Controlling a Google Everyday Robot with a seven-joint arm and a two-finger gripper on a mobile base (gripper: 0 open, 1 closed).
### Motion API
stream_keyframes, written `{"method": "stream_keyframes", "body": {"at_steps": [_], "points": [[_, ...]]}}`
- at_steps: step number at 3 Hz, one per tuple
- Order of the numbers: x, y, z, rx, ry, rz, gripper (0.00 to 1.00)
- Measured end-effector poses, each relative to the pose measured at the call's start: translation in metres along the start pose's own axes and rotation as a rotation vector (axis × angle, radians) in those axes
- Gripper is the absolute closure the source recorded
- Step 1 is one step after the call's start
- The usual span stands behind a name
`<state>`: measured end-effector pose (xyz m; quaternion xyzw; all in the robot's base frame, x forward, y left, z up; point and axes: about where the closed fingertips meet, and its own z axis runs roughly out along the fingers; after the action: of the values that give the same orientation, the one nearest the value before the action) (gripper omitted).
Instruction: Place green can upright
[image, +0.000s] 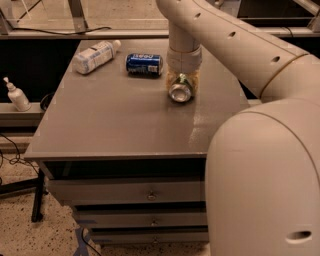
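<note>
The jaws sit close against both sides of the green can (181, 93), holding it. The can lies on its side with a silver end turned toward the camera, and I cannot tell whether it touches the surface or hangs just above it. The gripper (181, 86) points straight down over the back right part of the table (115, 125), hanging from the pale arm (240, 45) that sweeps in from the right. Just to the left of the green can, a dark-blue can (144, 64) lies on its side. Further left, a white-labelled plastic bottle (95, 56) lies near the back left corner. Beneath the tabletop are drawers (150, 192).
</note>
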<state>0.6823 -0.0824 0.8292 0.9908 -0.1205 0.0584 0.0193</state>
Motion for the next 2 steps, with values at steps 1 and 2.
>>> {"method": "stream_keyframes", "body": {"at_steps": [1,2], "points": [[-0.006,-0.017,-0.037,0.100,-0.020,-0.014,1.00],[-0.009,-0.036,-0.098,0.265,-0.013,-0.010,1.00]]}}
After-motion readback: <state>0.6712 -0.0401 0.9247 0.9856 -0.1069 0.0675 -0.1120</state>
